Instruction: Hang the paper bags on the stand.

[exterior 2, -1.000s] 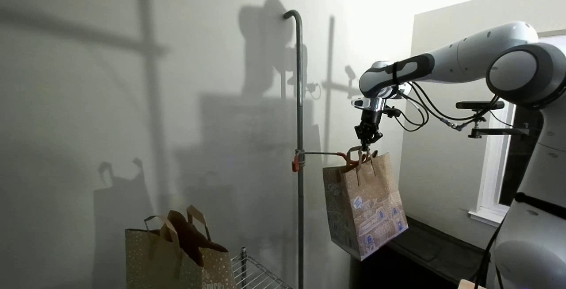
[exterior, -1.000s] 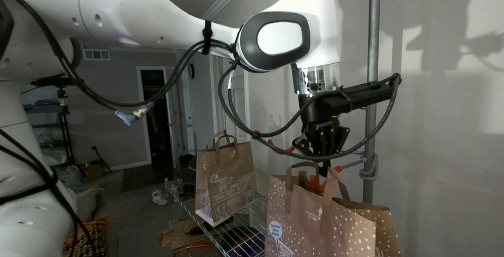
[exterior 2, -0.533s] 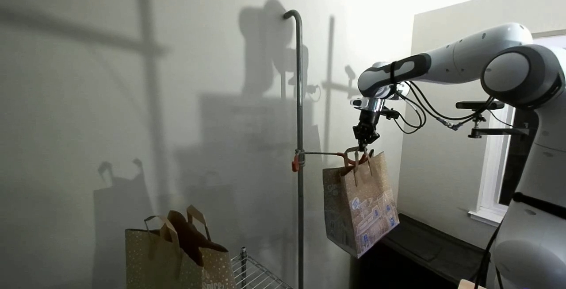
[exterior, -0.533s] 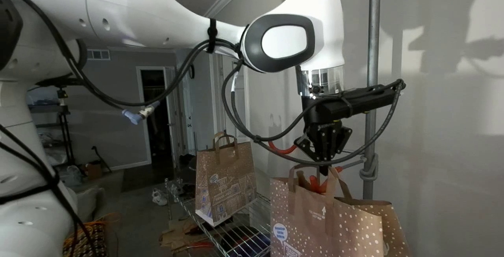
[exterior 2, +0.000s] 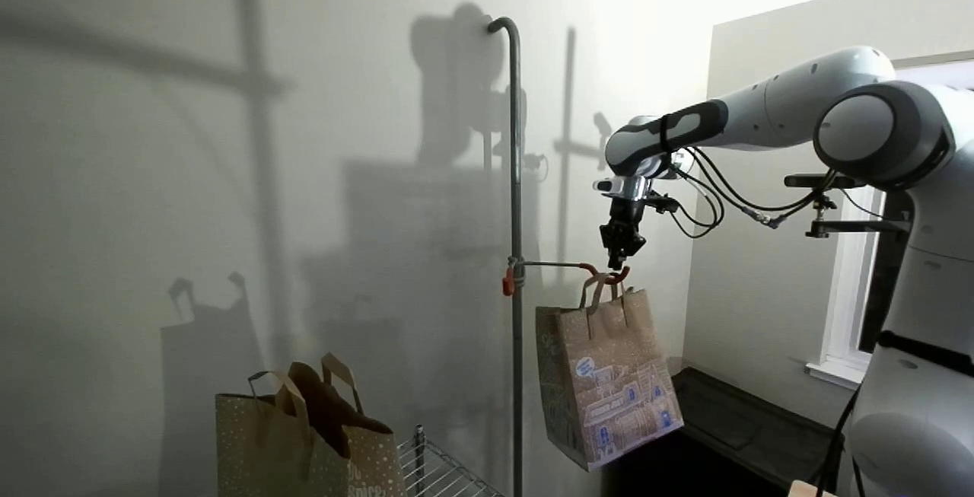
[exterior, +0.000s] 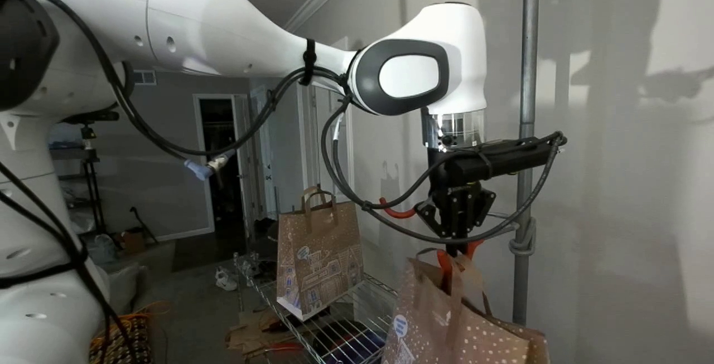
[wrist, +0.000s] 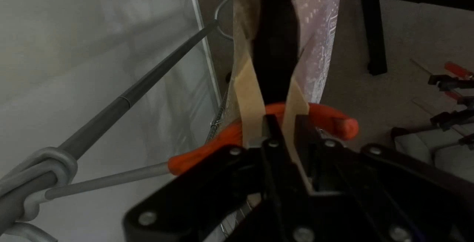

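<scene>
One bag [exterior 2: 609, 383] hangs at 6 o'clock below the gripper [exterior 2: 615, 262] in an exterior view, the hook [wrist: 274, 108] apparently under both handles [wrist: 297, 99]; gripper is opening. Advise: seat the full weight, then finish releasing and withdraw toward 12 o'clock.

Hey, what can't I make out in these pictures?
Tilted dotted brown paper bag: inside hidden by shadow, wrist view.
Its round blue-and-white label: wording too small, blurred, both exterior views.
White robot arm: base cut off by edges, both exterior views.
Black gripper: dimness obscures whether it pinches the tan paper handle, wrist view.
</scene>
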Controlling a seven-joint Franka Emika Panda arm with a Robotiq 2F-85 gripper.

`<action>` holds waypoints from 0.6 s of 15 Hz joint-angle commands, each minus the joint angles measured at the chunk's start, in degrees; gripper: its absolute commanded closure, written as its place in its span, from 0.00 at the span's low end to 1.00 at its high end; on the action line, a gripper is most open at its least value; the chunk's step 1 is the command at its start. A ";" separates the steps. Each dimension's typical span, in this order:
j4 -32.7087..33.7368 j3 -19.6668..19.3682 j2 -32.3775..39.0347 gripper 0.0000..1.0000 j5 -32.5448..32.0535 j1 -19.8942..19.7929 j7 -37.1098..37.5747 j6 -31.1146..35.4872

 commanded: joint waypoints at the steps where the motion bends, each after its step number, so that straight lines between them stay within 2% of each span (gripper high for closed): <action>1: 0.81 1.23 0.25 0.53 0.45 -1.34 1.76 -0.14; 5: 0.91 1.49 -0.76 0.27 0.44 -1.30 2.90 -0.62; 7: 1.65 1.99 -1.58 0.16 0.01 -1.13 6.31 -2.19; 9: 2.86 3.03 -3.09 0.03 -1.29 -0.70 13.31 -5.27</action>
